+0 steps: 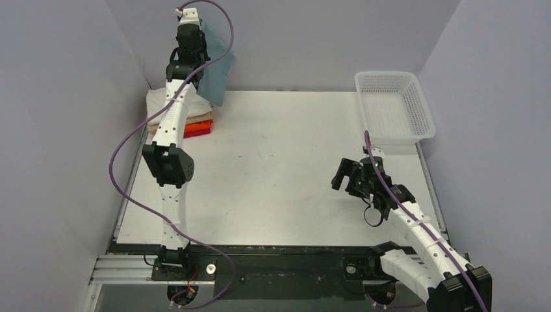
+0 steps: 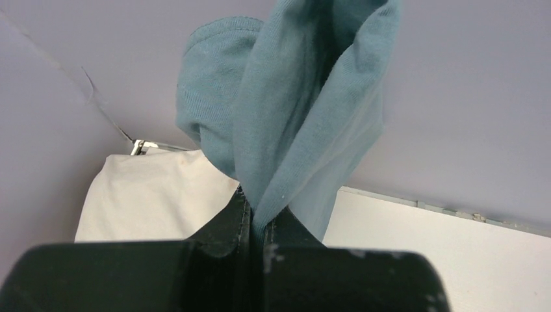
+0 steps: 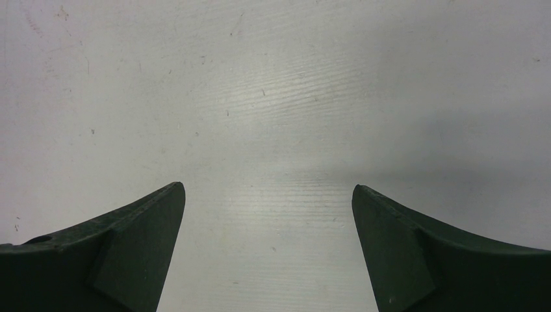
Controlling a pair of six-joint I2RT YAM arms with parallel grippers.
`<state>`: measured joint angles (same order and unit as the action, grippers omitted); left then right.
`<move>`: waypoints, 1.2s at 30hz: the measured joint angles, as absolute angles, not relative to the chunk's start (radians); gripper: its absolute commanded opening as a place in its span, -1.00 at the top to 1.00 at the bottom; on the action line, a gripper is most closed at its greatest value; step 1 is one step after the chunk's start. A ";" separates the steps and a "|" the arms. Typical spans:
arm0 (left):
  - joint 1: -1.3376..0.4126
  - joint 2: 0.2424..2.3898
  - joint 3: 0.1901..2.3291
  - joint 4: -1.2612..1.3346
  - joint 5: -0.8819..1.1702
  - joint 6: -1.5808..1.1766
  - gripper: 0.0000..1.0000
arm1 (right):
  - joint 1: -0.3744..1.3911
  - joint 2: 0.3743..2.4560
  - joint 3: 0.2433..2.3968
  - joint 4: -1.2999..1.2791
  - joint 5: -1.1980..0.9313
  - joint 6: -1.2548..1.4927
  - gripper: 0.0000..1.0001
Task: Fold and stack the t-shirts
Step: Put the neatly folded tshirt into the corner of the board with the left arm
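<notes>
My left gripper [image 1: 195, 62] is raised high at the back left, shut on the teal-blue t-shirt [image 1: 216, 79], which hangs bunched against the back wall. In the left wrist view the cloth [image 2: 292, 104] is pinched between the closed fingers [image 2: 256, 214]. Below it lies the stack of folded t-shirts: cream [image 1: 159, 104] on top, tan [image 1: 198, 122], then orange and red [image 1: 198, 130]. The cream one shows in the left wrist view [image 2: 149, 201]. My right gripper [image 1: 344, 174] is open and empty, low over the table at the right; its wrist view [image 3: 268, 195] shows only bare table between the fingers.
A white mesh basket [image 1: 393, 107] stands at the back right corner of the white table [image 1: 273, 169]. Grey walls close in the back and both sides. The left arm's forearm [image 1: 170, 149] crosses over the stack's middle.
</notes>
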<state>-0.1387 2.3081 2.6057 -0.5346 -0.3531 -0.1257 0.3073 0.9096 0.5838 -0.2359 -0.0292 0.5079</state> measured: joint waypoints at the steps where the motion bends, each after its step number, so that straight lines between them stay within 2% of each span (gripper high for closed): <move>1: -0.144 2.304 2.606 -0.533 -0.356 -0.123 1.00 | 0.307 0.909 0.582 -0.235 -0.029 0.508 -0.91; 13: -0.135 2.278 2.601 -0.527 -0.380 -0.093 1.00 | 0.307 0.911 0.580 -0.234 0.001 0.516 -0.91; 36: 0.065 2.408 2.576 -0.515 -0.299 -0.044 1.00 | 0.307 0.956 0.581 -0.237 0.088 0.518 -0.90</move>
<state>0.0650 2.4084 2.5755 -0.5148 -0.2989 -0.0437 0.3069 0.9562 0.5808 -0.2367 0.0875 0.5182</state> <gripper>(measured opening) 0.069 0.954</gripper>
